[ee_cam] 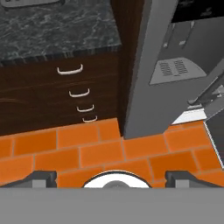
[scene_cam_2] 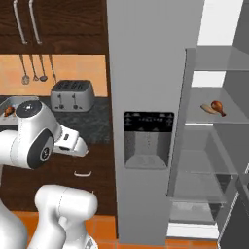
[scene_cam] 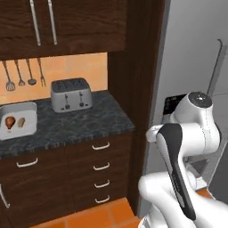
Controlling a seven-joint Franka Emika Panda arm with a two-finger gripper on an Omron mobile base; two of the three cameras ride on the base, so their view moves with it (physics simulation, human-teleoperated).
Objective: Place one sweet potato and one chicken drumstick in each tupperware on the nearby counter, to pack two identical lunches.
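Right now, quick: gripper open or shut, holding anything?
Gripper: open, fingertips spread wide apart, nothing between them; it points down at the orange floor tiles beside the counter drawers.

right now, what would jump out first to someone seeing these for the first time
The white tupperware at the left of the marbled counter already holds a chicken drumstick and a sweet potato, left of the silver toaster. On the right, the open fridge shows another drumstick on a shelf. The gripper points down at the orange tile floor.
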